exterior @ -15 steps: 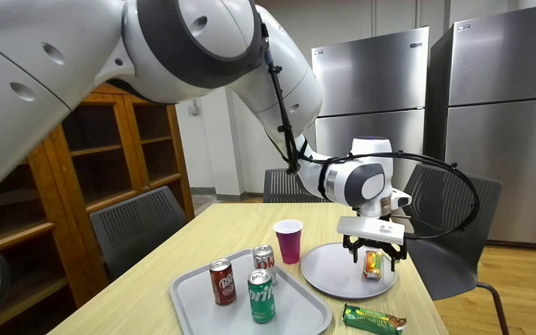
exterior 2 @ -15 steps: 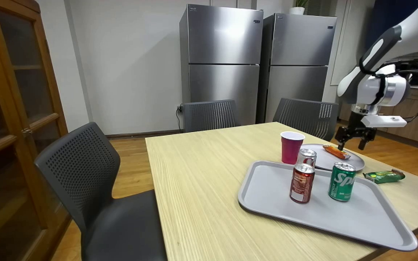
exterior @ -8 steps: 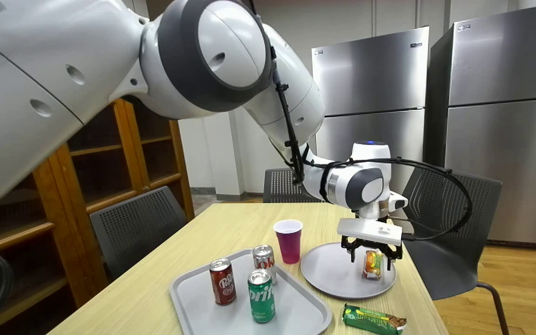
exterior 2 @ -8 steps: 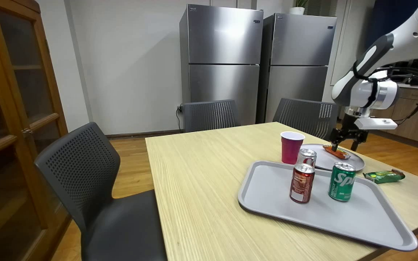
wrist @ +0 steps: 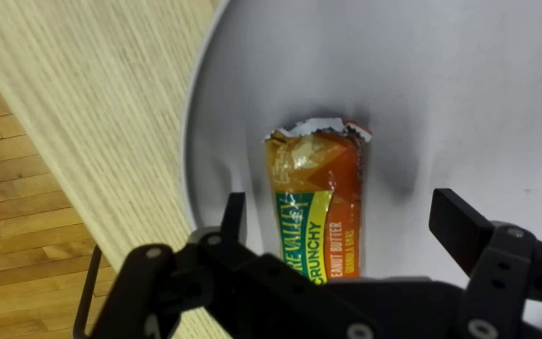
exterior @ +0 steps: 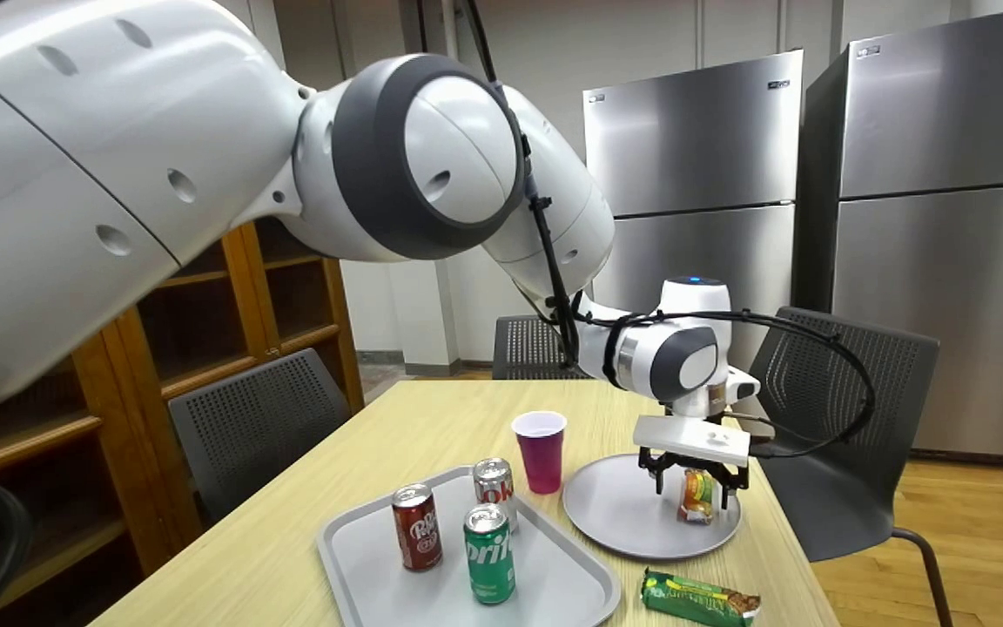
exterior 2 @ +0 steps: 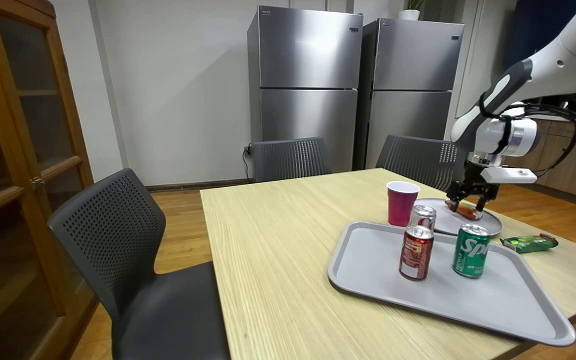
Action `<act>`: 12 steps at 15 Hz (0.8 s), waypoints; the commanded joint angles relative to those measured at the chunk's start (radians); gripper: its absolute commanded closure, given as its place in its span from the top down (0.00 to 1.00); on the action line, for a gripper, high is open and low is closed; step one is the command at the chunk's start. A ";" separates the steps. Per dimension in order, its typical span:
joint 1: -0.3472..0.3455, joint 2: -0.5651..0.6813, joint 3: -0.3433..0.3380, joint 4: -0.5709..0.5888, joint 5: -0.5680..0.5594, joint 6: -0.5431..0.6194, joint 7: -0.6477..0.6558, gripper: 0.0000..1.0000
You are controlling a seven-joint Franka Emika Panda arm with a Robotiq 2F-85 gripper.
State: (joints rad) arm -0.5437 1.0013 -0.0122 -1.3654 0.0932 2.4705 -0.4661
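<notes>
Table (exterior: pixel 432 414): near end cut off in both exterior views. Grey tray (exterior: pixel 366 566): on table. Round plate (wrist: pixel 299 61): beside tray; large part falls outside wrist view. Gripper (wrist: pixel 339 209): over plate, fingers (wrist: pixel 459 230) spread wide, holding nothing (height of fingertips above plate is hard to judge). Silver can (exterior: pixel 492 482): on tray, lower part mostly hidden by green can (exterior: pixel 490 557). Granola bar (wrist: pixel 318 188): on plate, between fingers, gap on each side; lower end covered by gripper body.
</notes>
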 commanded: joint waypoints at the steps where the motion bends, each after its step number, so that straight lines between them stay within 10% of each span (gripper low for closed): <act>1: -0.018 0.041 0.024 0.092 0.017 -0.066 -0.016 1.00; 6: -0.020 0.066 0.023 0.142 0.021 -0.092 -0.017 1.00; 7: -0.021 0.070 0.024 0.149 0.021 -0.094 -0.019 0.75; 12: -0.024 0.086 0.024 0.171 0.022 -0.099 -0.018 0.42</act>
State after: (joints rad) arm -0.5485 1.0608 -0.0090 -1.2526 0.0994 2.4141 -0.4661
